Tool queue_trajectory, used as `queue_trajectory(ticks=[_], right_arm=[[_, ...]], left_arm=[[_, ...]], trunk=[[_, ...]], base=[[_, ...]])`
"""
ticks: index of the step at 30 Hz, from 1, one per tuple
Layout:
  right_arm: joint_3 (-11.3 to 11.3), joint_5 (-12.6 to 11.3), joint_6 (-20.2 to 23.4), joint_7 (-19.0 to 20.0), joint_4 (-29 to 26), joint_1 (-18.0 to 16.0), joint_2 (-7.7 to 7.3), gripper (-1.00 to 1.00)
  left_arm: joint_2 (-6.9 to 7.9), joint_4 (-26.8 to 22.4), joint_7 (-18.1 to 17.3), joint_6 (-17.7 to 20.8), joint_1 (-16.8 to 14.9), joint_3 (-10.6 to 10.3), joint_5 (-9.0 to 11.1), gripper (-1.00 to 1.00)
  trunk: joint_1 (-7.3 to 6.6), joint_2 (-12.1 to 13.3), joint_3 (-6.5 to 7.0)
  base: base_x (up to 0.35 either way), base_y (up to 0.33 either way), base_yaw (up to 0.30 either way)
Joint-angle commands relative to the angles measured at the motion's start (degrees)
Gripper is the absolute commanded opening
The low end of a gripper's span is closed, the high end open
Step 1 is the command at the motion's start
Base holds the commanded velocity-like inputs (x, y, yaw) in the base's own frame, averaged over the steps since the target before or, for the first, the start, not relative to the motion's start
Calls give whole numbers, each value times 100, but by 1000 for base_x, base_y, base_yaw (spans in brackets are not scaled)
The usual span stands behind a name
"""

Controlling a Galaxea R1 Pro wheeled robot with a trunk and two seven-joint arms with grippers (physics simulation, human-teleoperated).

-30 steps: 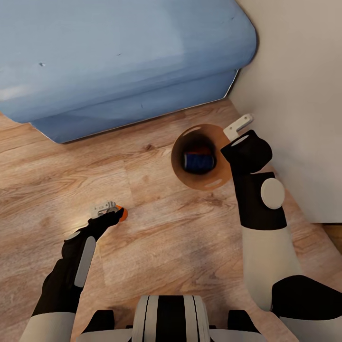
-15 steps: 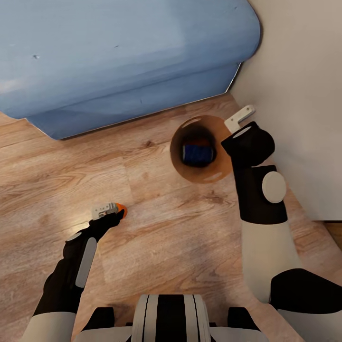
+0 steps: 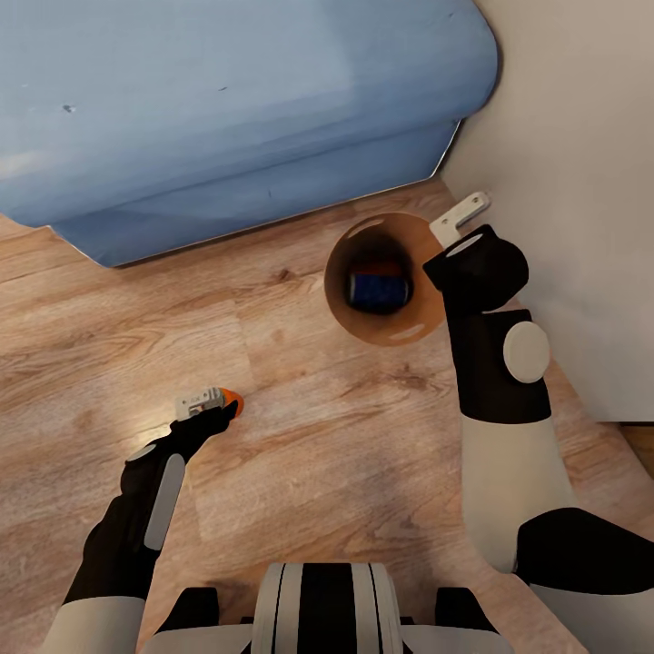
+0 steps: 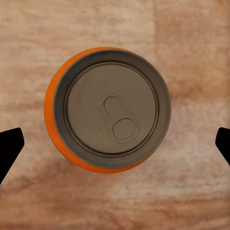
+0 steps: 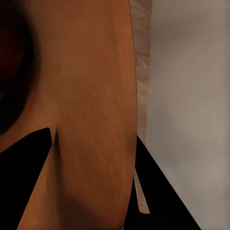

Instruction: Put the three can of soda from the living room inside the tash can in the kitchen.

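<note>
Wood planks covered the floor (image 3: 300, 472) in the head view, with the big blue sofa (image 3: 227, 118) at the top and a pale wall (image 3: 581, 182) on the right. The tash can (image 3: 385, 329) stood near the wall, just past the end of the sofa. A dark blue can of soda (image 3: 378, 289) lay at the bottom of it, with a bit of red-orange showing just behind it. The right gripper (image 3: 451, 229) was at the bin's rim on the wall side. The left gripper (image 3: 211, 401) hung low over the floor, right at an orange can of soda (image 3: 233, 401). Compared with half a second earlier, the right arm had gone up a tiny bit, and the bin sat a little higher in the picture. The left arm and the orange can had not moved.

In the left wrist view, the orange can (image 4: 108, 109) stood upright on the wood, seen from above with its silver top and pull tab. The two dark fingertips (image 4: 9, 149) were spread wide, one on each side, not touching it.

In the right wrist view, the bin's copper-brown wall (image 5: 91, 105) ran between the two dark fingers (image 5: 26, 187), which pinched it, one inside and one outside
</note>
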Motion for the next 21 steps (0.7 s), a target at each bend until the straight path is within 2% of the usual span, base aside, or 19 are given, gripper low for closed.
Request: queue_trajectory(ticks=[1,21], right_arm=[[1,15,0,-3,-1,-2,1,-100],[9,13,0,-3,-1,6,1,-100]], left_arm=[[1,-2,0,1,0,0,1,100],[1,2,0,9,0,1,2,100]], trunk=[[-1,0,1],[-1,0,1]], base=[[0,0,0],[0,0,0]])
